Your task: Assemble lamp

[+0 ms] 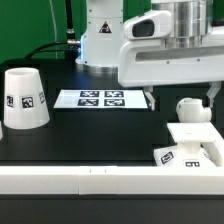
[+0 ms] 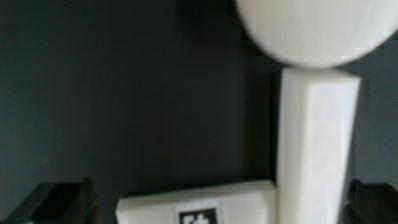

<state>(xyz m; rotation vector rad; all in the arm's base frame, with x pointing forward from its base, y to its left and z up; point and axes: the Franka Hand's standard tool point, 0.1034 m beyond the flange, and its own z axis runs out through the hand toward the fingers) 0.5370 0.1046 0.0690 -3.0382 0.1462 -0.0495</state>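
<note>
Three white lamp parts sit on the black table [image 1: 100,135], and two of them are together at the exterior view's right. The bulb [image 1: 190,108] stands upright, round head up, on the flat square base [image 1: 188,148], whose tags face the front. Whether the stem is properly seated in the base, I cannot tell from here. The gripper [image 1: 181,99] hangs in front of that bulb with its fingers [image 1: 149,97] spread wide, neither touching it. The wrist view agrees: the round head is clear of the dark finger tips. The shade [image 1: 24,98] stands alone, wide end down, well apart at the exterior view's left. Between it and the bulb, a little farther back, the marker board [image 1: 100,98] lies flat. A long white rail [image 1: 90,180] runs along the front edge.
</note>
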